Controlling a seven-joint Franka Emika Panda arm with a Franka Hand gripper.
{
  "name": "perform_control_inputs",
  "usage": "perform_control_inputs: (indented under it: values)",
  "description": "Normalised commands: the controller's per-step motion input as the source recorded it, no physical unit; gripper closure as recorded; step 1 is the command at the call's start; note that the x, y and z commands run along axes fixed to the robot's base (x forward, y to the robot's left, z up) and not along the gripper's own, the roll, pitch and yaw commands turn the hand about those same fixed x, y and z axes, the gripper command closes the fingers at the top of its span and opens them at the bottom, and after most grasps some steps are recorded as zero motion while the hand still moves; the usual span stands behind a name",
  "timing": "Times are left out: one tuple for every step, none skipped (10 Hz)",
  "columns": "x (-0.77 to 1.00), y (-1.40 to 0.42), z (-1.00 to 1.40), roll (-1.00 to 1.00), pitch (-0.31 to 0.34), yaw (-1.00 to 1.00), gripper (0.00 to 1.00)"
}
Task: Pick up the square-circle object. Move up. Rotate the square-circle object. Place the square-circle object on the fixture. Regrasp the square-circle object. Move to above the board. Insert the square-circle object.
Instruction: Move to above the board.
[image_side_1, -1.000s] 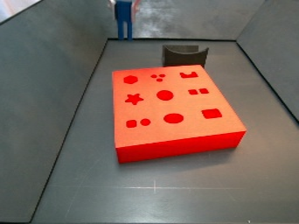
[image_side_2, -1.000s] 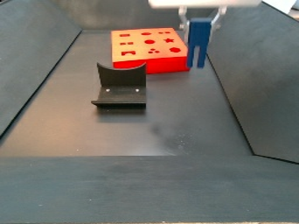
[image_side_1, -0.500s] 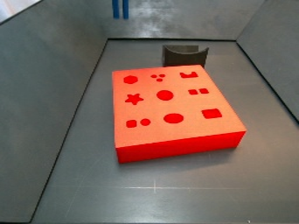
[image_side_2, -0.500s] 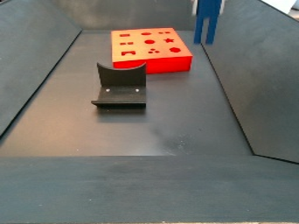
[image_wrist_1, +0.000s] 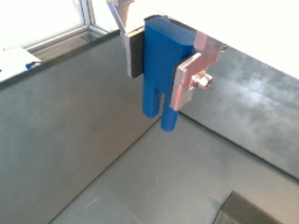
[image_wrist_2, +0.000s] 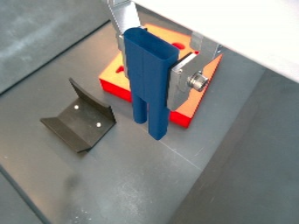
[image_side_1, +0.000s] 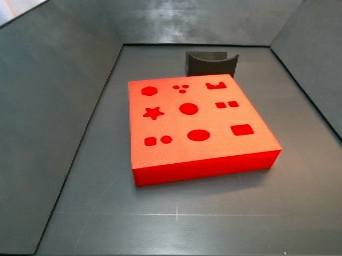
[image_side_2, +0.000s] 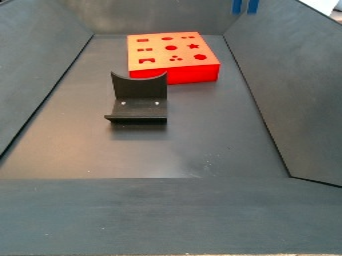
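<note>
The square-circle object is a blue stepped peg hanging upright, high above the floor. My gripper is shut on its upper part in both wrist views, silver fingers pressing on two opposite sides. Only the peg's lower tip shows at the upper edge of a side view; the gripper itself is out of both side views. The red board lies on the floor below, with the dark fixture standing just beyond one short end. The board and fixture also appear under the peg.
Sloping grey walls enclose the dark floor on all sides. The board sits towards one end, and the fixture stands between it and the open floor.
The gripper has risen with the peg. It has left one side view entirely, and only the peg's tip remains at the top edge of the other.
</note>
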Motion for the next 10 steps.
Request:
perform_control_inputs:
  values:
    - [-0.01,0.0,1.0,0.03,0.082,-0.02,1.0]
    - [0.0,0.0,0.85,0.02,0.086,-0.02,1.0]
    - [0.0,0.0,0.69,0.01,0.085,-0.02,1.0]
    - [0.0,0.0,0.48,0.0,0.084,-0.02,1.0]
    - [0.01,0.0,0.37,0.0,0.085,-0.02,1.0]
    - [0.01,0.0,0.17,-0.01,0.088,-0.02,1.0]
    - [0.29,-1.0,-0.03,-0.32,0.117,0.27,1.0]
    - [0.3,-1.0,-0.04,-0.26,0.119,0.26,1.0]
    - [0.31,-1.0,-0.04,-0.18,0.125,0.22,1.0]
    - [0.32,-1.0,-0.04,-0.11,0.112,0.12,1.0]
